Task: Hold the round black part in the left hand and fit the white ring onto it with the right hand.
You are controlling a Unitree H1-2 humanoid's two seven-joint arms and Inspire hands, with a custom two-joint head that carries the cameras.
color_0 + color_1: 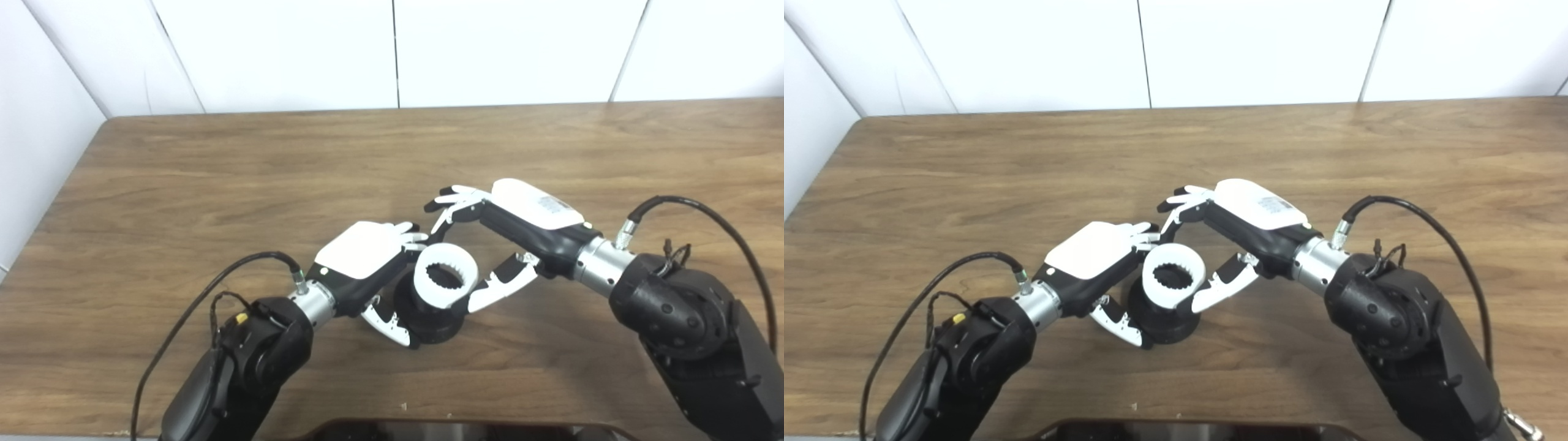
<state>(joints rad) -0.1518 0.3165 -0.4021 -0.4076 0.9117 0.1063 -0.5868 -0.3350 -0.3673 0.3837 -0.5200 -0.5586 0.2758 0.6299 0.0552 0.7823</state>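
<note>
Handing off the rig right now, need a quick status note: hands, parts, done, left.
Left hand: shut on the black part, which stands on the table.
Right hand: fingers and thumb around the white ring; whether it grips or only touches, cannot tell.
Done: ring is just above the black part.
Left: lower the ring onto the black part, then let go.

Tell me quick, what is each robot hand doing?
Left robot hand: closed on the black part.
Right robot hand: thumb touches the white ring just above the black part, but a real grip cannot be told.
</note>
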